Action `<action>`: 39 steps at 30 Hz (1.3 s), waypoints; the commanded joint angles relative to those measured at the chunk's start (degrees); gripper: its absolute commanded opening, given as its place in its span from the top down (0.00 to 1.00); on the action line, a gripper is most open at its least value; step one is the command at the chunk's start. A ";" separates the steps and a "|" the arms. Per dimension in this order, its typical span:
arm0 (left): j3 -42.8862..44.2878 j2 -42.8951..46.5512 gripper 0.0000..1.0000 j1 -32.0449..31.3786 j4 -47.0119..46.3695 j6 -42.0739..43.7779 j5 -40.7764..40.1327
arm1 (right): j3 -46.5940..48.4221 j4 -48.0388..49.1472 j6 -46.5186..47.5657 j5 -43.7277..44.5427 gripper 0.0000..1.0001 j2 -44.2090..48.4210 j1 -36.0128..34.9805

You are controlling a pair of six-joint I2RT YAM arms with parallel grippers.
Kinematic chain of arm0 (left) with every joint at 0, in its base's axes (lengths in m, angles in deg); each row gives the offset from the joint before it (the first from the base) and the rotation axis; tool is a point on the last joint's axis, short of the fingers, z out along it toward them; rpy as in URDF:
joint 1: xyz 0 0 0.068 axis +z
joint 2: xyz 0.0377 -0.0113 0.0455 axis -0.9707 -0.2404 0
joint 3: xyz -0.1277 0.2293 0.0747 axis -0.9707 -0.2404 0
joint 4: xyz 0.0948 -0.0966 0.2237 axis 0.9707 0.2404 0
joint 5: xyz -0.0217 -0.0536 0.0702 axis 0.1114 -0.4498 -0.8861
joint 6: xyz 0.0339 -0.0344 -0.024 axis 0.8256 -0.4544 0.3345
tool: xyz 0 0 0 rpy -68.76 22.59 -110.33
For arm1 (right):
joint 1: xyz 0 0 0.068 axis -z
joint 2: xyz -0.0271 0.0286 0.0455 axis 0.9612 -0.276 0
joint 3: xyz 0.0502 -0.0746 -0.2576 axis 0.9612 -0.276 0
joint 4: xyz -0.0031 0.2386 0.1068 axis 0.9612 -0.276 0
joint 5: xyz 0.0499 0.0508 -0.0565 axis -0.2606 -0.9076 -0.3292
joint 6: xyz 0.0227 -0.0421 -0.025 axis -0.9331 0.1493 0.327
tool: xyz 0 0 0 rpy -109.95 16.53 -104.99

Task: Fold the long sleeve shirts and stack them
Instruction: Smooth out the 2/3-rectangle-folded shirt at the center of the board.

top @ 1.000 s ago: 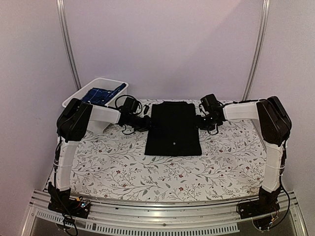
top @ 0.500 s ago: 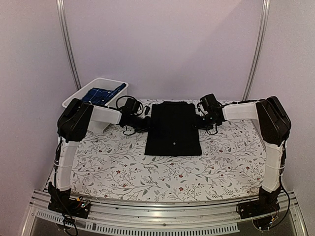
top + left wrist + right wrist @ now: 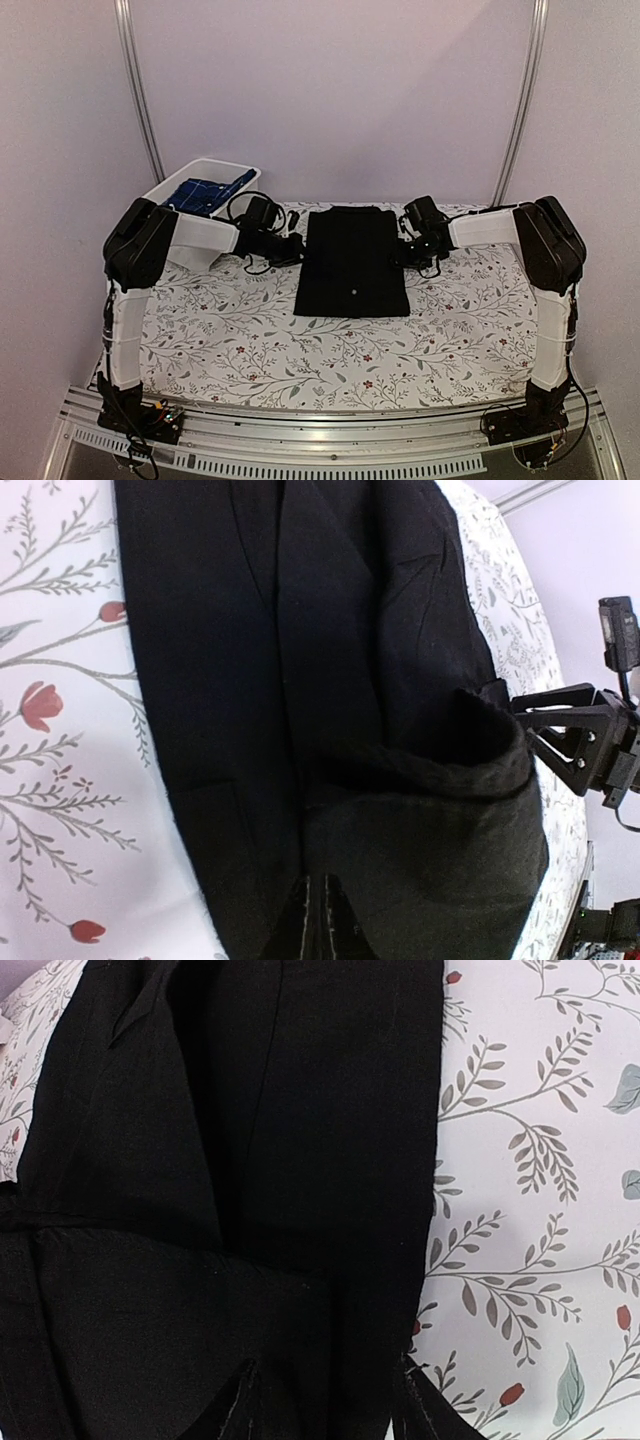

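Our left gripper (image 3: 320, 920) is shut just above the black shirt (image 3: 352, 262) at its left edge, having closed within the last second. Our right gripper (image 3: 328, 1405) straddles the right edge, jaws half spread. The shirt is a flat folded rectangle with one pale button. It lies right of the white tub (image 3: 222, 163), long axis near-to-far, unmoved.

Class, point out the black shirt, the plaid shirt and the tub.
Black shirt (image 3: 352, 265): top view, middle of its folded front.
Plaid shirt (image 3: 205, 190): top view, its visible blue cloth.
Tub (image 3: 225, 163): top view, far rim.
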 commanded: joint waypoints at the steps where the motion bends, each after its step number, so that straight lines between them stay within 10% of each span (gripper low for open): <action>1: -0.82 2.05 0.96 -0.31 -2.47 -0.53 -0.34 | 0.80 0.84 0.84 -0.72 0.57 -1.40 -0.08; 18: 7.96 -4.92 0.70 -2.23 8.79 2.56 -5.11 | 0.68 0.32 0.63 -0.88 0.98 -1.35 -0.59; 27: 10.45 -6.74 0.64 -3.73 9.31 3.78 -3.60 | -1.73 -0.01 -0.75 2.09 1.00 1.02 -0.61; 32: 10.78 -6.53 0.69 -4.35 9.05 3.42 -3.93 | -1.73 0.07 -0.92 2.11 1.00 1.25 -0.62; 39: 9.75 -5.23 1.00 -4.37 8.35 2.84 -4.76 | -1.67 0.03 -0.61 2.24 0.96 1.66 -0.59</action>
